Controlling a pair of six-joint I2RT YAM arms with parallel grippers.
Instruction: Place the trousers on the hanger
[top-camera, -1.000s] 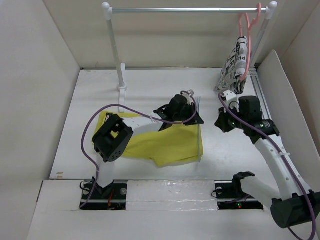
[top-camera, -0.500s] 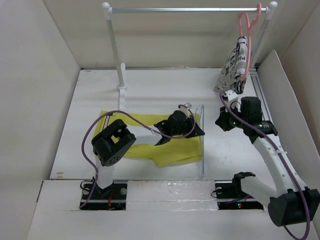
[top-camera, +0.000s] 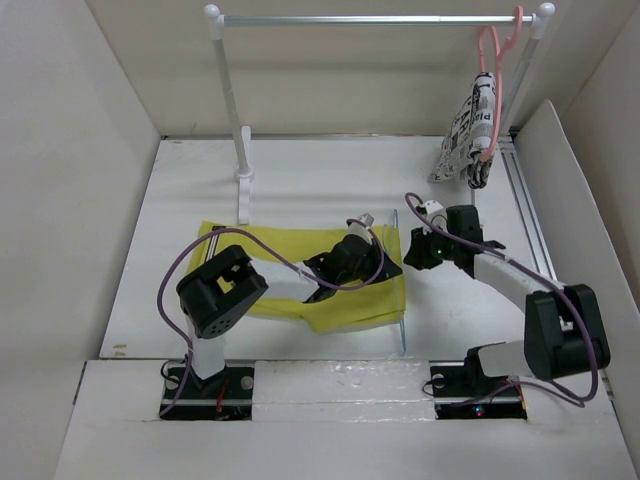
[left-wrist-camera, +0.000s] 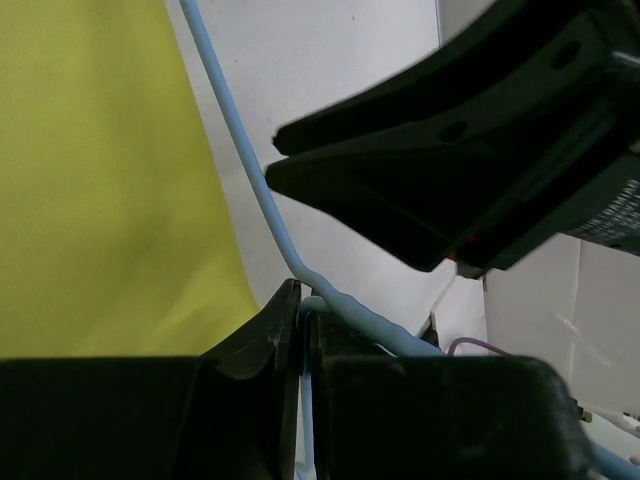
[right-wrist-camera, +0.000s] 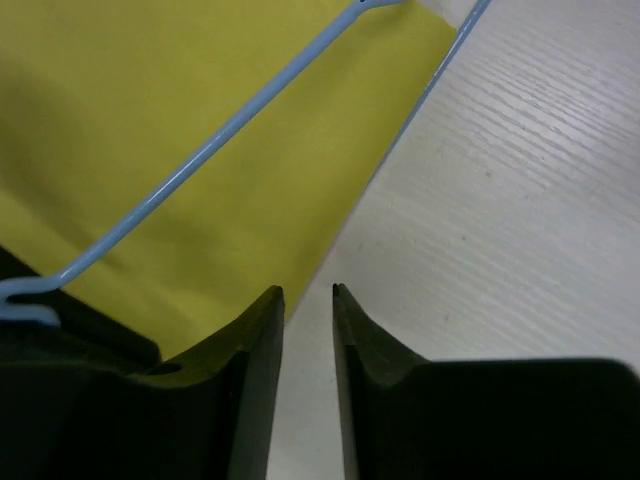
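The mustard-yellow trousers (top-camera: 280, 270) lie flat on the white table, left of centre. The pale-blue hanger (top-camera: 402, 335) stands along their right edge. My left gripper (top-camera: 378, 262) is over the trousers and shut on the hanger's wire (left-wrist-camera: 300, 305); the wire (left-wrist-camera: 235, 140) runs up past the trousers (left-wrist-camera: 100, 180). My right gripper (top-camera: 415, 250) hangs low just right of the hanger, and it shows close by in the left wrist view (left-wrist-camera: 470, 140). Its jaws (right-wrist-camera: 308, 290) stand slightly apart and empty over the trousers' edge (right-wrist-camera: 200, 100), near the hanger's wire (right-wrist-camera: 200, 155).
A clothes rail (top-camera: 380, 18) spans the back on two posts, the left post (top-camera: 238, 150) standing behind the trousers. A pink hanger with black-and-white printed cloth (top-camera: 475, 125) hangs at its right end. White walls close in on both sides, with a slanted panel (top-camera: 565, 190) on the right.
My right arm has swung left and down, right up to the hanger. My left gripper has shifted slightly nearer with the hanger, but the trousers' right edge stayed where it was.
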